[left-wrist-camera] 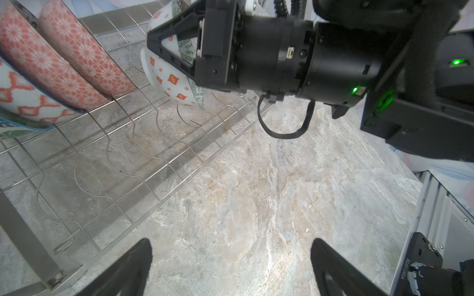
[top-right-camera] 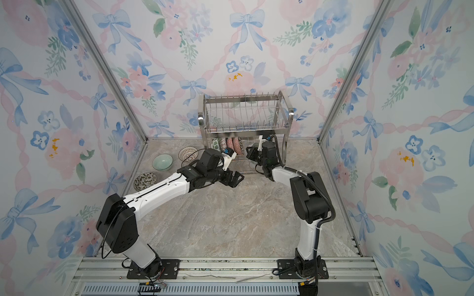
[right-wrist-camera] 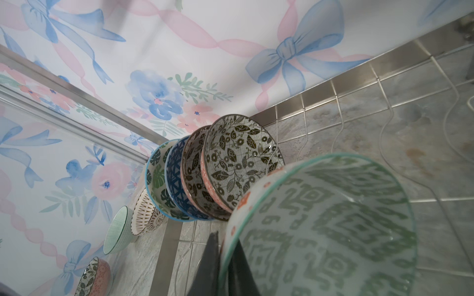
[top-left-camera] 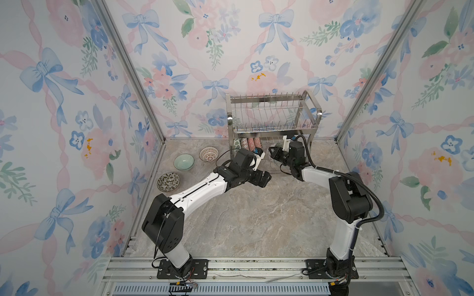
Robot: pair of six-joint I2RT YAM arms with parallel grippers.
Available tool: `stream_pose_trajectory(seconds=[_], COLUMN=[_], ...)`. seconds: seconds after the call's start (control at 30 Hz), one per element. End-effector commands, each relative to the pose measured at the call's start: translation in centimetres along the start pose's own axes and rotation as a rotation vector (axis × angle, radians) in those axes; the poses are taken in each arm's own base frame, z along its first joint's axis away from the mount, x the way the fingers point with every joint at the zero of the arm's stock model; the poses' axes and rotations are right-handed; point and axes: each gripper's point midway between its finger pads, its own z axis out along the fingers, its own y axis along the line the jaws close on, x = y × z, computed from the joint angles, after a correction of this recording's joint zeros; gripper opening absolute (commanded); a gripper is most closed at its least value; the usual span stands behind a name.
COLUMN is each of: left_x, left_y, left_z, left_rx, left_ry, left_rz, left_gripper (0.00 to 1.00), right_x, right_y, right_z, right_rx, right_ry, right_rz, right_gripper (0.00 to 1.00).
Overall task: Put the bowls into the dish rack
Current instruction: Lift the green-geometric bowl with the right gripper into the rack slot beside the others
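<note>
Inside the dish rack [top-left-camera: 274,131], green-patterned bowl [right-wrist-camera: 320,225] in the right hand [right-wrist-camera: 227,260].

Bright, even diffuse light, soft shadows; top views sharp, wrist views edge-warped, close-up green geometric bowl [right-wrist-camera: 333,217] blurred.

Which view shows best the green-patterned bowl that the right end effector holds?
Right wrist view: the round ceramic bowl fills the frame, green-patterned inside showing, right end effector pinching its rim. The left wrist view shows its white, red-squared outside. Both top views nearly hide it under the steel rack.
</note>
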Motion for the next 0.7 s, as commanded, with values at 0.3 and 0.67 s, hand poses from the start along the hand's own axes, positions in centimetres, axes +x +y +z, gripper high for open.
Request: stream_pose_trajectory(seconds=[0.3,0.67], left_x=[-2.1,-5.4], left_y=[1.4,1.5], left_z=[0.3,-0.7], left_rx=[0.005,-0.041], left_ry=[-0.038,-0.195], left_rz=[-0.022,-0.026], left_gripper=[0.98,0.98], right_x=[-5.0,-4.7], right_y=[1.2,2.2], right_z=[3.3,5.1], right_rx=[-0.163,-0.268], right_ry=[-0.133,-0.130], right_rz=[0.044,0.079], right_gripper=[0.04,0.04])
